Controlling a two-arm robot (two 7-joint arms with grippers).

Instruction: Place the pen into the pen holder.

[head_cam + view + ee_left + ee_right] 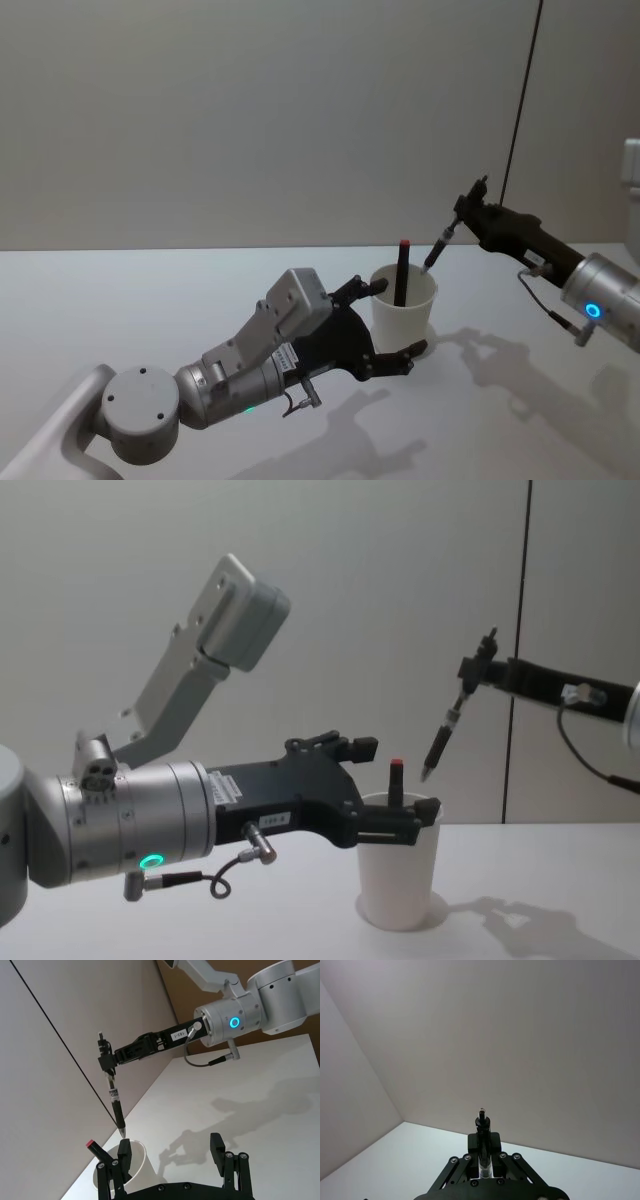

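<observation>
On the white table [150, 300], the left gripper [392, 322] is beside the tapered white pen holder [404, 305], fingers apart; the right gripper [466, 215] clamps a black pen [441, 245].

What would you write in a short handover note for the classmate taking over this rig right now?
Left gripper: open, its fingers beside the white paper cup pen holder on the white table.
Right gripper: shut on the black pen, held tip-down above the cup's rim.
Done: a red-capped dark pen already stands in the cup.
Left: lower the black pen in, release.
</observation>
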